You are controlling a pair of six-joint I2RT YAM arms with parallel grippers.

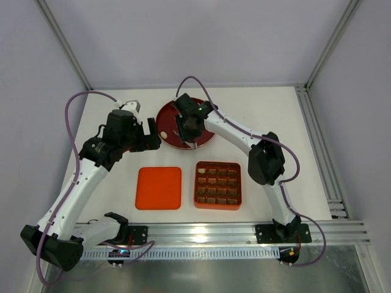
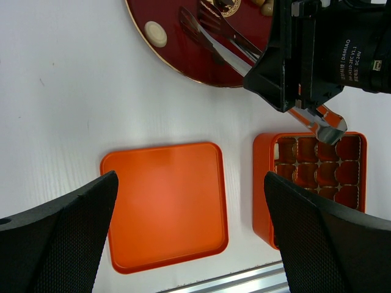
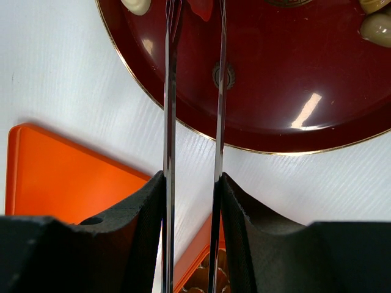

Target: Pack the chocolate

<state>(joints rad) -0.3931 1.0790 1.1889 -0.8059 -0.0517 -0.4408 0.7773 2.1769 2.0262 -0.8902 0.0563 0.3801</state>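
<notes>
Orange gridded box point(image 2: 263, 183), chocolates point(image 2: 156, 33) on red plate point(image 3: 275, 79)

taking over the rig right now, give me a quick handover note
The left claw is open and empty, beside the plate.
The right claw is part open, holding the tweezers, tips over the plate; whether they hold a piece is unclear.
A few cream pieces of chocolate lie on the plate. The box sits beside its lid; some cells seem filled, count unclear.
Done: lid off.
Left: tweeze the plate's pieces into the box, then probably fit the lid.
</notes>
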